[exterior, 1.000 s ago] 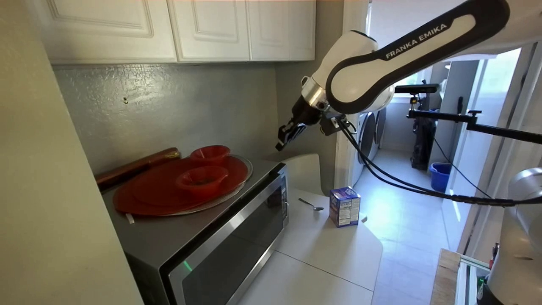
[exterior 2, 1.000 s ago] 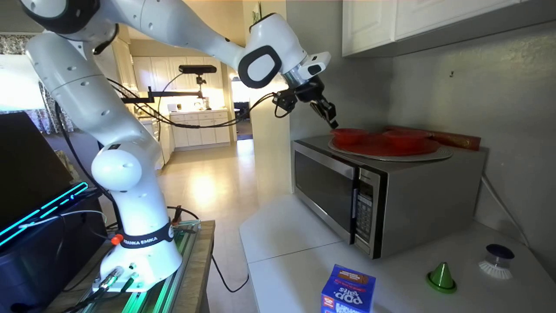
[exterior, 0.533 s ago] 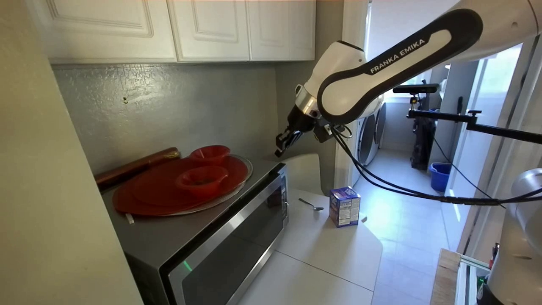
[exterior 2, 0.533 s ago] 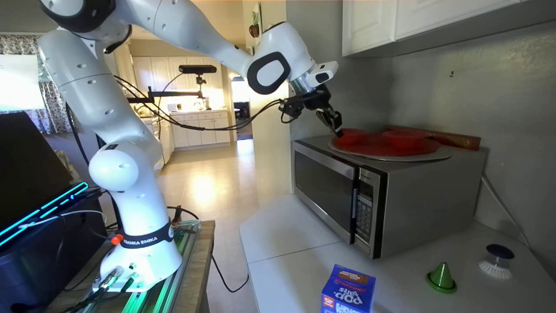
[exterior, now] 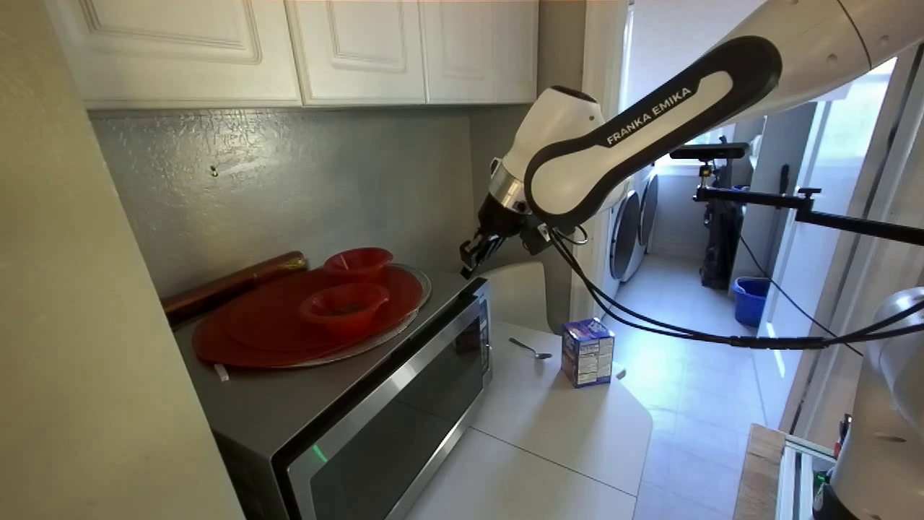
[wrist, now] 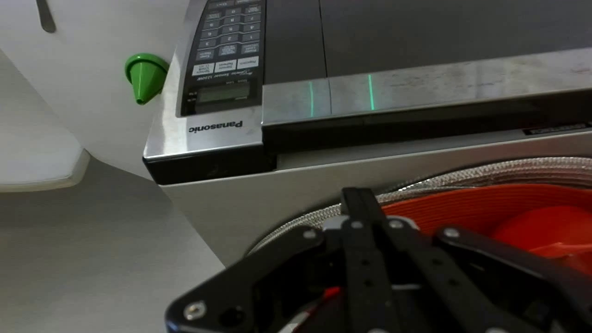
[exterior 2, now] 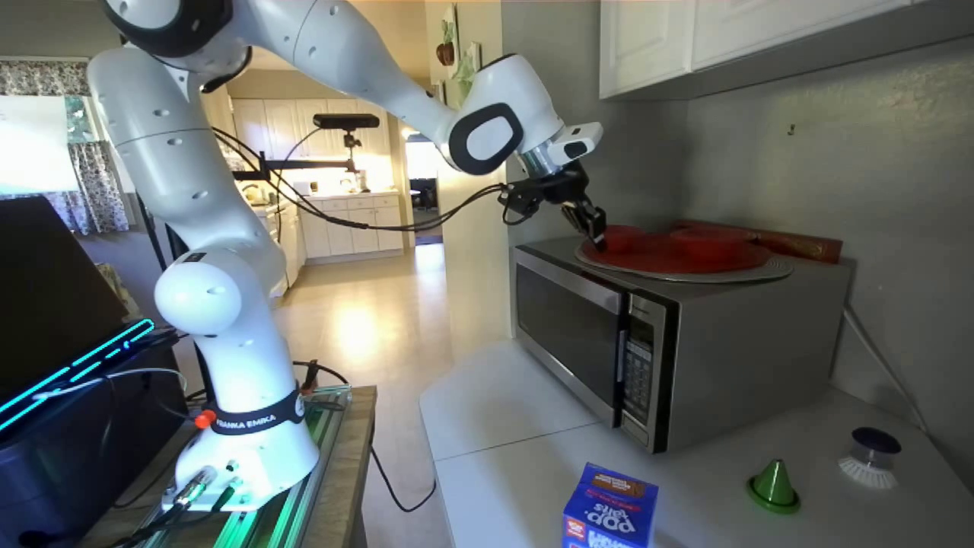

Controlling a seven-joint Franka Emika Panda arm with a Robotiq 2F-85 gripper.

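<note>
Fingers (wrist: 352,208): closed together, nothing between them; no contact seen.
Panasonic microwave (exterior 2: 761,350): on the counter (exterior 2: 502,434), its top near the fingers.
Red bowls (exterior: 345,321): on red placemats (exterior: 249,325) atop it.
Step (judged): empty-handed positioning, still short of contact.
Next move (judged): calls for clearance from microwave edge and bowls.

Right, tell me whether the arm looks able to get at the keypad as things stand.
Probably yes: nothing covers the keypad. The shut tool hangs higher, so it would likely have to come down in front of the microwave.
</note>
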